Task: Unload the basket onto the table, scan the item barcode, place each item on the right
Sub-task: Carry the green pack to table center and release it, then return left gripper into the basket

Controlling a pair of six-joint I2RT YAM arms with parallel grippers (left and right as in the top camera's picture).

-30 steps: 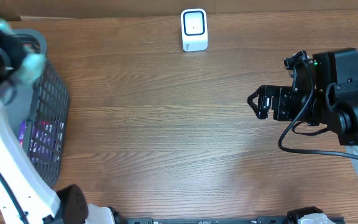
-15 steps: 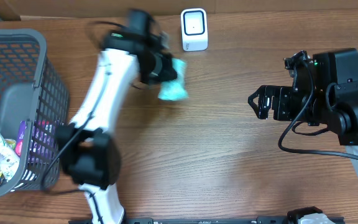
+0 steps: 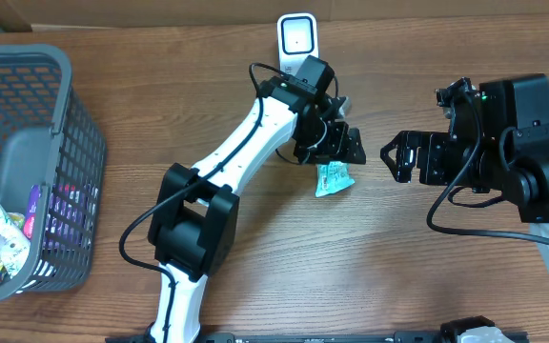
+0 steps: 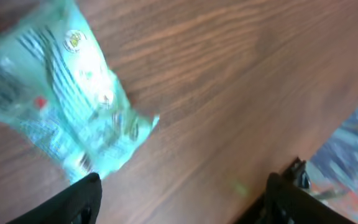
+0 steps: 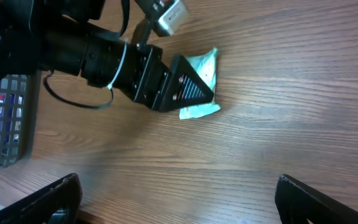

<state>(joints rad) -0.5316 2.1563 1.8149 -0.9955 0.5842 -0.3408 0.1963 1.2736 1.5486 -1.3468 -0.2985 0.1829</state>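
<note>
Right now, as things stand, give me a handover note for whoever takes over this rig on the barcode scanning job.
Left gripper: jaws open, above the teal packet, not gripping it.
Right gripper: jaws open, empty, right of the packet.
The packet lies on the table, near the white scanner but apart from it. More items sit in the grey basket.
Done: one packet is out on the table.
Left: grasp it and show its barcode to the scanner.

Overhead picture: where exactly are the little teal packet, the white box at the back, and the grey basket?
small teal plastic packet (image 3: 333,178): overhead view, middle of the wrapper.
white box-shaped scanner (image 3: 297,36): overhead view, its front face.
grey plastic mesh basket (image 3: 84,162): overhead view, its right wall.
</note>
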